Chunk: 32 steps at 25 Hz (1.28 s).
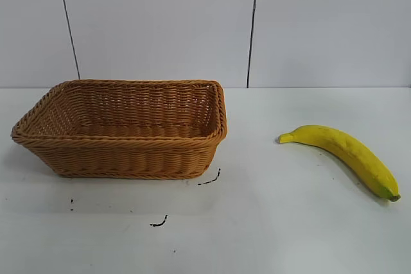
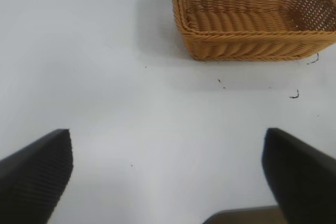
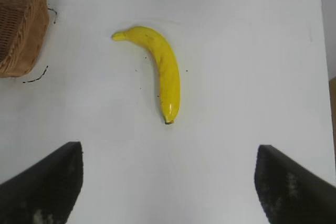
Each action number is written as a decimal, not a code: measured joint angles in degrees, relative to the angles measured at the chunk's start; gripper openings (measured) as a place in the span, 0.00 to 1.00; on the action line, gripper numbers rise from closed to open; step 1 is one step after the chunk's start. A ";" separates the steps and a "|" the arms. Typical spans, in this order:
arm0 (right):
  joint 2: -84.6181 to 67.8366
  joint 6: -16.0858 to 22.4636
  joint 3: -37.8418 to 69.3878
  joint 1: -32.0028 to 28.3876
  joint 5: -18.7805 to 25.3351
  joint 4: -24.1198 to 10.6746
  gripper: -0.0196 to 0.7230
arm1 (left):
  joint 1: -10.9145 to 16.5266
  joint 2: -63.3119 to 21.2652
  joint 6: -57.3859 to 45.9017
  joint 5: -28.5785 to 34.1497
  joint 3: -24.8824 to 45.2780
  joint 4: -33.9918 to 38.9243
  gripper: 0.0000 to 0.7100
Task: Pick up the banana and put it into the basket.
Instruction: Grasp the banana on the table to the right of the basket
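We find no readable text, label, brand or number anywhere. The table (image 1: 270, 235) bears only a few short black marks (no letters) near the basket (image 1: 122, 152).

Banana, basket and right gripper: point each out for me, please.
banana (image 1: 347, 152): exterior view, middle of its yellow body.
basket (image 1: 128, 155): exterior view, front woven wall.
right gripper (image 3: 168, 182): right wrist view, midway between its open jaws.

A white table (image 1: 270, 235) carries a few small black marks (image 1: 158, 222) toward its near left part, and behind its far edge stands a pale wall (image 1: 160, 24) crossed by two thin dark lines (image 1: 252, 27).
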 joint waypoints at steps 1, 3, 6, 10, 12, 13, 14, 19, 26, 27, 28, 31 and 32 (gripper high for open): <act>3.15 -0.49 -2.13 0.00 0.52 0.00 0.88 | 0.00 0.00 0.00 0.00 0.00 0.00 0.98; 8.60 -1.26 -5.71 0.00 0.80 0.00 0.88 | 0.00 0.00 0.00 0.00 0.00 0.00 0.98; 15.78 -2.78 -10.83 0.00 0.85 0.00 0.88 | 0.00 0.00 0.00 0.00 0.00 0.00 0.98; 22.94 -6.42 -15.08 0.00 0.63 -0.06 0.88 | 0.00 0.00 0.00 0.00 0.00 0.00 0.98; 25.28 -8.00 -15.83 0.26 0.21 -0.48 0.88 | 0.00 0.00 0.00 0.00 0.00 0.00 0.98; 26.25 -9.10 -15.83 0.70 0.08 -0.90 0.88 | 0.00 0.00 0.00 0.00 0.00 0.00 0.98; 27.10 -9.98 -15.83 1.35 0.02 -1.27 0.88 | 0.00 0.00 0.00 0.00 0.00 0.00 0.98; 29.61 -13.30 -15.83 4.90 -1.93 -2.34 0.88 | 0.00 0.00 0.00 0.00 0.00 0.00 0.98; 32.54 -14.63 -15.83 6.30 -3.83 -2.72 0.88 | 0.00 0.00 0.00 0.00 0.00 0.00 0.98; 32.96 -14.70 -15.83 6.25 -3.96 -2.86 0.88 | 0.00 0.00 0.00 0.00 0.00 0.00 0.98; 33.45 -14.75 -15.83 6.25 -3.96 -2.99 0.88 | 0.00 0.00 0.00 0.00 0.00 0.00 0.98; 35.21 -14.75 -15.83 6.17 -4.44 -3.04 0.88 | 0.00 0.00 0.00 0.00 0.00 0.00 0.98; 35.99 -14.75 -15.83 6.17 -4.52 -2.98 0.88 | 0.00 0.00 0.00 0.00 0.00 0.00 0.98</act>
